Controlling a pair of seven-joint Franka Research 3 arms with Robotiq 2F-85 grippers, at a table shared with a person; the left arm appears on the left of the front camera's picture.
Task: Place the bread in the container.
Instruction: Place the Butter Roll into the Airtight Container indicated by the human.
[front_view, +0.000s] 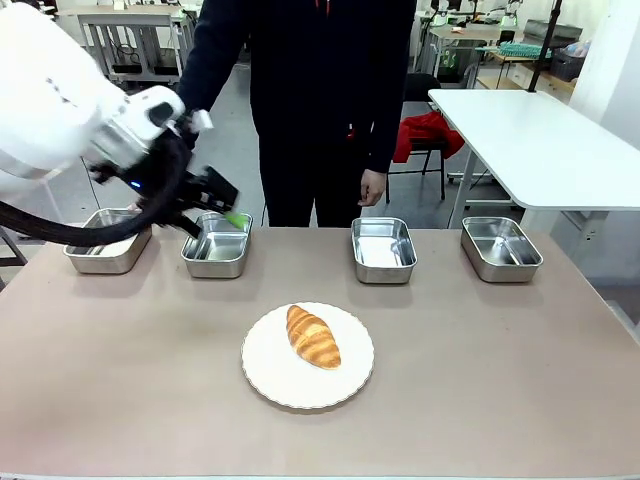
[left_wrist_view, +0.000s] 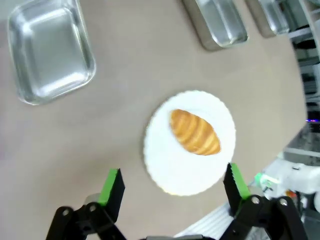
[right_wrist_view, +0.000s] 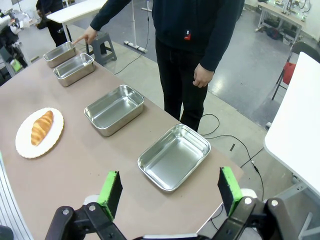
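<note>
The golden-brown croissant lies on a round white plate at the table's middle front. Four shiny steel pans stand in a row along the far edge. In the right wrist view the person's hand points a finger down at the far-left pan, which the front view shows as the far-left pan. My left gripper hangs open above the second pan; its wrist view looks down at the croissant between spread fingers. My right gripper is open, high above the right end of the table.
The third pan and the fourth pan sit to the right. A person in dark clothes stands at the far edge, the other hand hanging down. A white table stands at the back right.
</note>
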